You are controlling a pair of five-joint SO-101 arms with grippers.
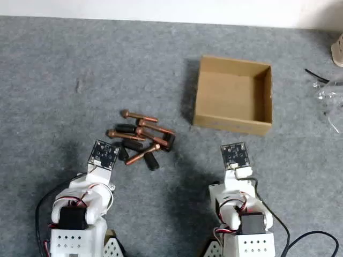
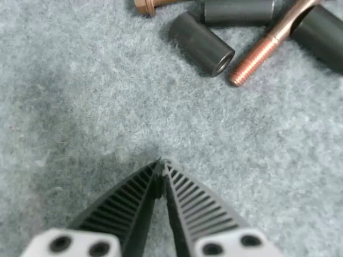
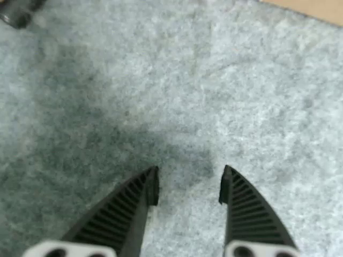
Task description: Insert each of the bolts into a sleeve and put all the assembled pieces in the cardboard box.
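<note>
Several copper bolts (image 1: pixel 138 115) and black sleeves (image 1: pixel 151 161) lie heaped on the grey carpet left of centre. The cardboard box (image 1: pixel 233 124) stands open to their right, with nothing in it. My left arm sits at the lower left, its wrist just beside the heap. The left gripper (image 2: pixel 162 163) is shut with nothing in it, hovering over bare carpet short of a black sleeve (image 2: pixel 201 44) and a copper bolt (image 2: pixel 270 43). My right gripper (image 3: pixel 188 184) is open over bare carpet in front of the box, with one sleeve (image 3: pixel 19 12) at the view's corner.
Clear plastic bags and a black cable (image 1: pixel 325 91) lie at the right edge of the carpet, beyond the box. A pale object (image 1: pixel 337 49) sits at the far right edge. Wide carpet spreads around the heap and the box.
</note>
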